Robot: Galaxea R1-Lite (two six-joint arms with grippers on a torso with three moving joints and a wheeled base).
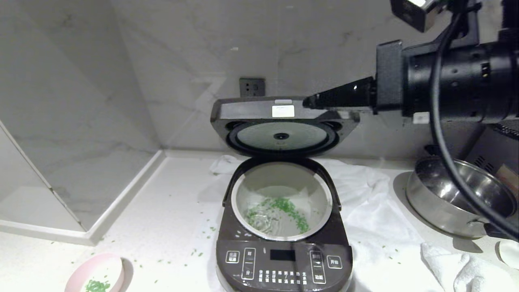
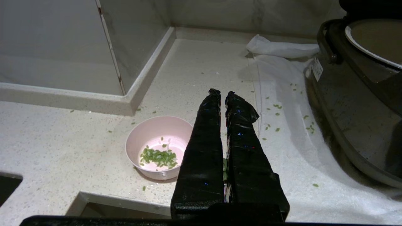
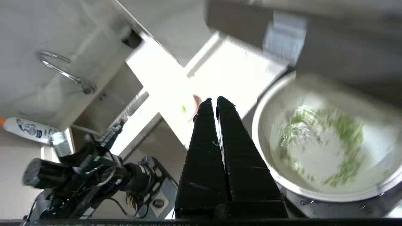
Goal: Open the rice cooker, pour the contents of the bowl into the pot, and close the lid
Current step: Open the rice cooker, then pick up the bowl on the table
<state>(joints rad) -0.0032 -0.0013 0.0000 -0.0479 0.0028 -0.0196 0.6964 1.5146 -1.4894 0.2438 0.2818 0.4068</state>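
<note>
The rice cooker stands on the counter with its lid swung up, the silvery inner plate facing me. The pot holds water and green chopped bits. My right gripper is shut and empty, its tips level with the raised lid's upper edge on the right side; in the right wrist view the right gripper hangs beside the pot. The pink bowl sits at the front left with a few green bits inside. My left gripper is parked, shut, beside the bowl.
A white cloth lies under and to the right of the cooker. A steel pan stands on the right, with a small white dish in front of it. Stray green bits dot the counter. A raised ledge borders the left.
</note>
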